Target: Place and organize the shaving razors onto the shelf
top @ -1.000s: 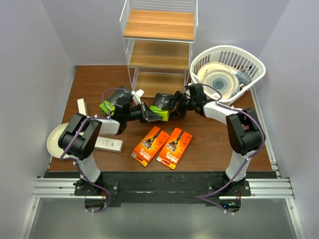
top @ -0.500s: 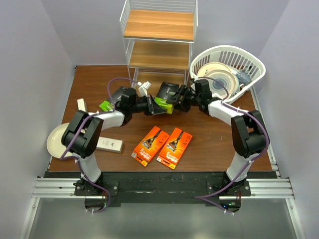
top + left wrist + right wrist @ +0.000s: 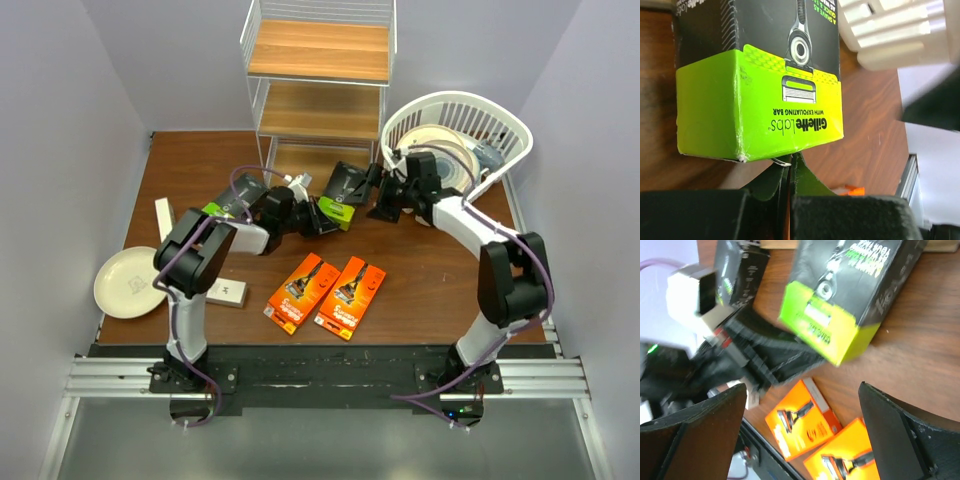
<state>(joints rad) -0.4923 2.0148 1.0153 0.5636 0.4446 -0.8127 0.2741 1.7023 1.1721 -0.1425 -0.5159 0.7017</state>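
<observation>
**Razor pack at the foot of the shelf, nothing shelved: snag and collision risk noted**

The black box with the lime-green end (image 3: 342, 186) lay askew on the table (image 3: 430, 290), just in front of the lowest tier of the shelf (image 3: 320, 108). None of the shelf's three boards carried a pack.

The left gripper (image 3: 790, 167) sat at the box's lime end with its fingers pressed together, only a slit between them. Whether a sliver of carton was nipped there could not be established. The right gripper (image 3: 386, 203) stood just beside the box's far side, fingers spread wide and holding nothing.

A second black box (image 3: 214, 210) lay partly under the left arm. Two orange cards (image 3: 300, 292) lay side by side nearer the bases, and a slim white box (image 3: 163, 218) lay at the left edge.

Risks, as judged:
- A box pushed rather than properly gripped could skid or twist, and its corner could catch a wire upright.
- The two grippers were close together and could clash.
- The left arm could sweep the second black box.

Markings: the lime end read "Gillette Labs" and "WITH EXFOLIATING BAR", inverted in the left wrist view, under a razor picture. Print on the orange cards was too small to read
</observation>
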